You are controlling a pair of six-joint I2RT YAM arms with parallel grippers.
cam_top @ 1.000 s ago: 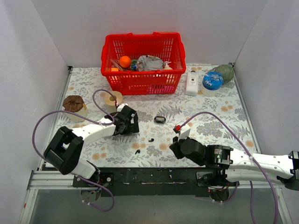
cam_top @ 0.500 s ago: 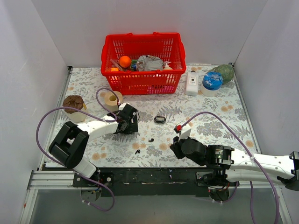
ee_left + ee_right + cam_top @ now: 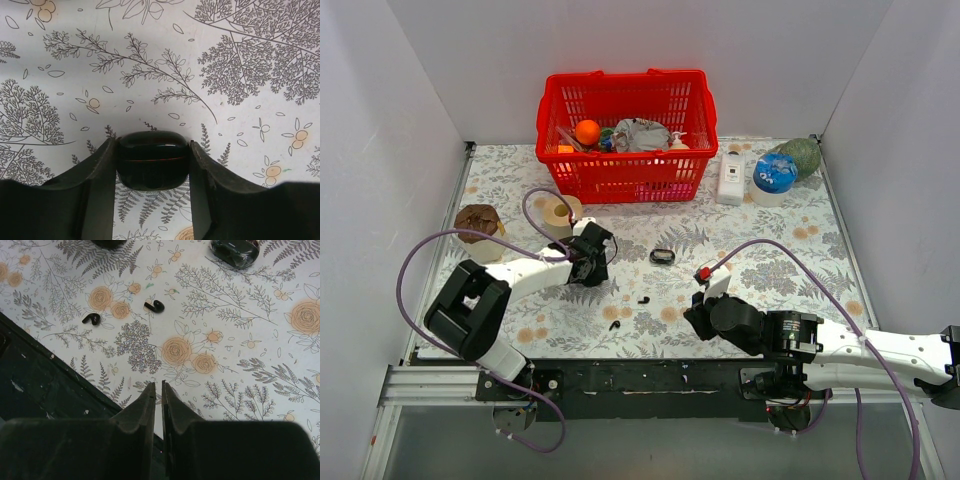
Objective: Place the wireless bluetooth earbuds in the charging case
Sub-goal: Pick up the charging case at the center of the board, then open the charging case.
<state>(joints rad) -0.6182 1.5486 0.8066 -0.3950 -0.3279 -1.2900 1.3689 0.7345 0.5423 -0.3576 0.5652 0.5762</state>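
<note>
1. When you look down from overhead, your left gripper (image 3: 597, 265) sits low over the flowered cloth (image 3: 790, 215), left of centre and just in front of the tan tape roll (image 3: 560, 213). What it holds is hidden beneath it from this angle. The two earbuds lie loose on the cloth between the two arms, apart from each other: one earbud (image 3: 643, 299) near the middle, the other earbud (image 3: 614, 324) closer to the near edge. A small dark oval item (image 3: 662, 256) lies on its own to the right of the left gripper. Your right gripper (image 3: 692, 318) hangs near the front edge, right of the earbuds and touching neither. A red basket (image 3: 620, 175) holding odds and ends stands at the back.

2. Through the left wrist camera, you see the charging case (image 3: 152, 160), glossy black with a thin seam round it. The left gripper (image 3: 152, 145) pinches it, with one of its fingers (image 3: 102, 170) pressed against each side. The cloth shows behind it, and you cannot tell whether the case rests on the cloth or is raised.

3. From the right wrist camera, your right gripper (image 3: 156, 386) has its fingers pressed nearly together, with only a slit between them and nothing in it. One earbud (image 3: 91, 318) and the other earbud (image 3: 154, 305) lie on the cloth ahead and to the left, well clear of the fingertips. The small dark oval item (image 3: 235, 251) shows at the top edge on the right.
</note>
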